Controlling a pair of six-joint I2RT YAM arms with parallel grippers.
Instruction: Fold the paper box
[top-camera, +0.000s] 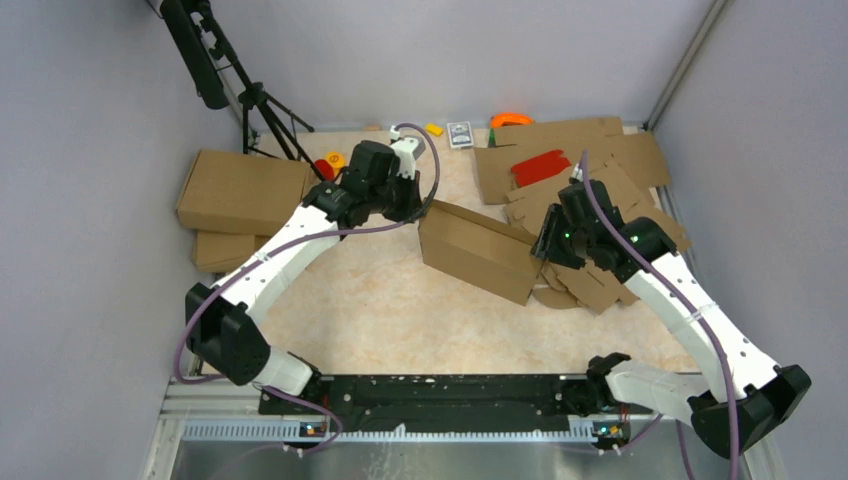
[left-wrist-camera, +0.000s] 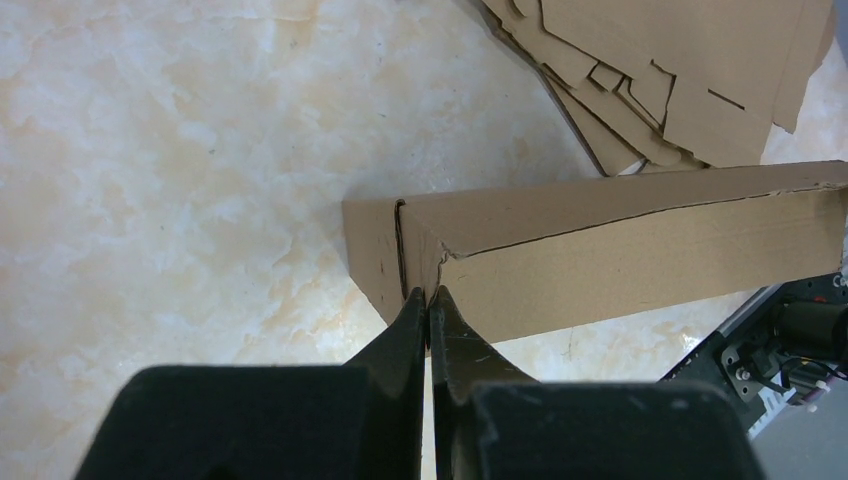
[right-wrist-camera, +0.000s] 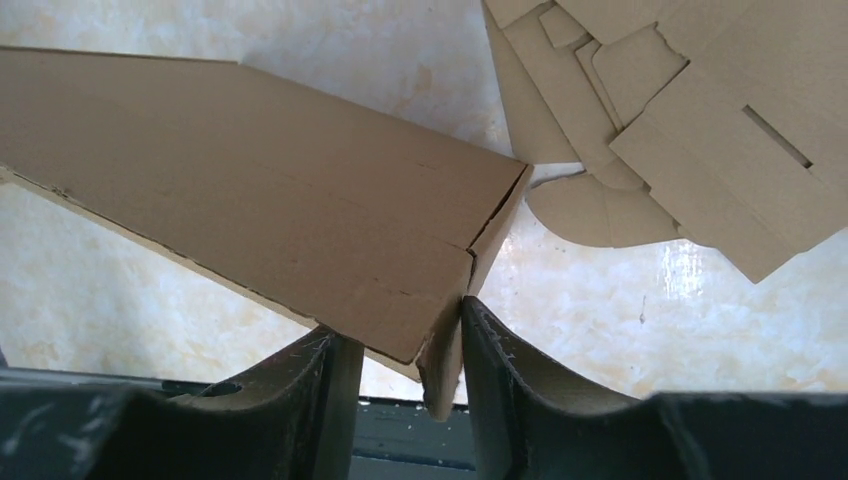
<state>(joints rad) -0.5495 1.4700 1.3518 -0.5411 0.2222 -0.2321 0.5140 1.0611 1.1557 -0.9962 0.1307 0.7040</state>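
Note:
The paper box (top-camera: 478, 250) is an open brown cardboard box tilted in the middle of the table. My left gripper (top-camera: 414, 206) is at its far left corner. In the left wrist view the jaws (left-wrist-camera: 428, 296) are pinched shut on a thin cardboard edge at the corner of the box (left-wrist-camera: 620, 250). My right gripper (top-camera: 545, 250) is at the box's right end. In the right wrist view its jaws (right-wrist-camera: 400, 335) straddle the box corner (right-wrist-camera: 270, 200), one finger under the panel and the other against the end flap.
A heap of flat cut cardboard sheets (top-camera: 610, 165) with a red piece (top-camera: 540, 166) lies at the back right, and shows in both wrist views (left-wrist-camera: 690, 80) (right-wrist-camera: 700, 110). Folded boxes (top-camera: 240, 190) are stacked at the left. A tripod (top-camera: 262, 110) and small items (top-camera: 460, 133) are at the back.

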